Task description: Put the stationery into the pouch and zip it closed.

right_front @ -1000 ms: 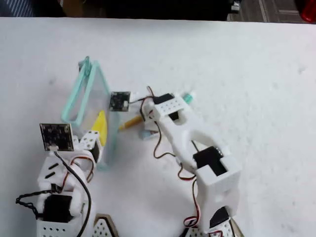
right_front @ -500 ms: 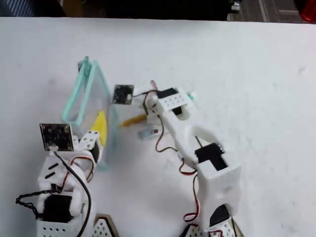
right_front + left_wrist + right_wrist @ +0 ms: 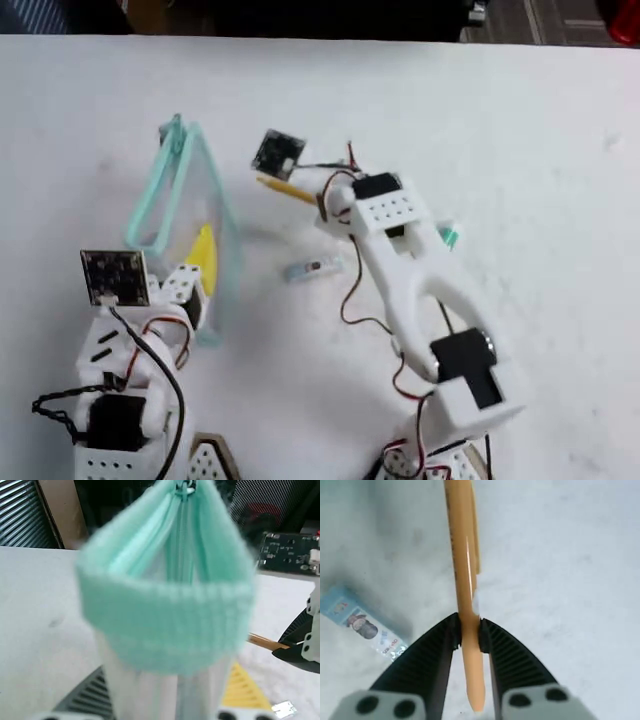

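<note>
Seen from above: my R gripper [image 3: 469,630] is clamped on an orange pen [image 3: 462,555], approx 3 o'clock of the pouch [image 3: 146,205]. My L gripper [image 3: 197,275] pinches the near end of the upright, unzipped pouch. A small packet [image 3: 312,268] lies at the pouch's 4 o'clock.

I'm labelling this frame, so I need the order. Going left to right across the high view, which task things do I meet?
pouch → orange pen, held in the right pincer → teal-tipped item. The small blue packet overlaps the pen's span, so it is left out.
</note>
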